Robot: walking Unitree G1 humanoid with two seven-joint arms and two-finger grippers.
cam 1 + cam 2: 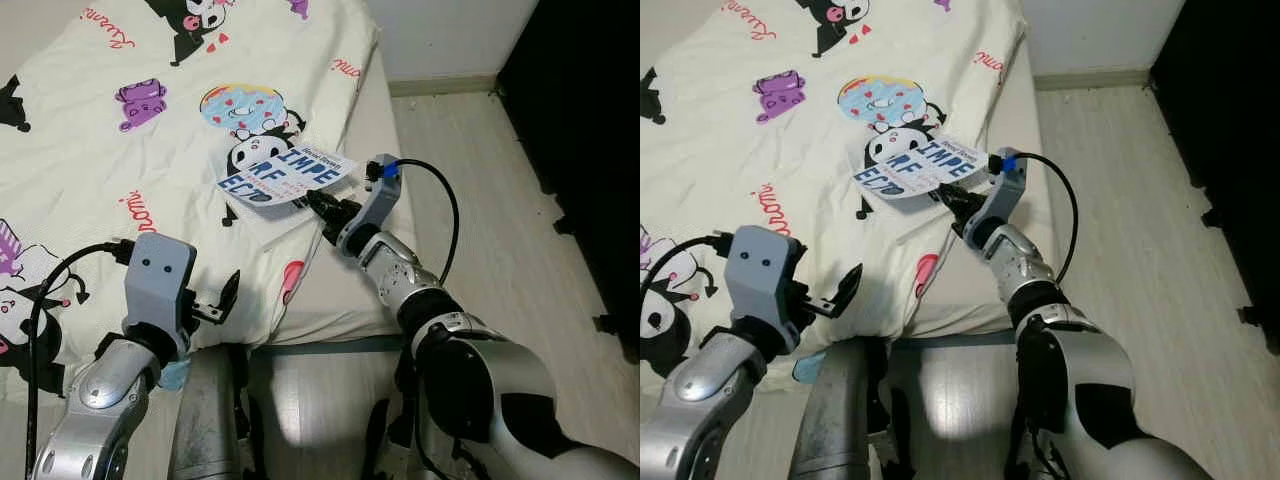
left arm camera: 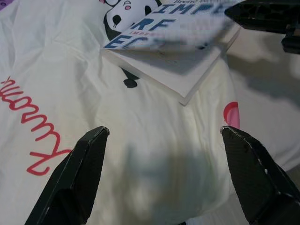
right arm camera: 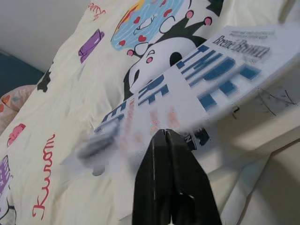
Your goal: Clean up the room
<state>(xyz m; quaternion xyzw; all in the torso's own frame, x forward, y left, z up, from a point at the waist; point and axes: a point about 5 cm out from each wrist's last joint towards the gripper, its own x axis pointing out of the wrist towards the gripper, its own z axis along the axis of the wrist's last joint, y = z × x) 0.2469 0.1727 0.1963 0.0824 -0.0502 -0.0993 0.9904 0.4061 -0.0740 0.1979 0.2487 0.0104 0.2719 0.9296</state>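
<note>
The bed (image 1: 330, 300) is covered by a cream cartoon-print duvet (image 1: 120, 170), and bare pale floor (image 1: 500, 190) is seen beyond the bed's right edge. Near that edge a white book (image 1: 285, 175) with blue lettering lies, cover lifted, with the right gripper's closed fingertips at the cover's edge. Toward the bed's near edge, the left gripper (image 2: 164, 178) is held with fingers spread above the duvet.

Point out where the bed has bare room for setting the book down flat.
Free: the quilt stretch between the book and the open left gripper, and left of the book. Crowded: the bed's right edge, where the right gripper is at the book's cover.
</note>
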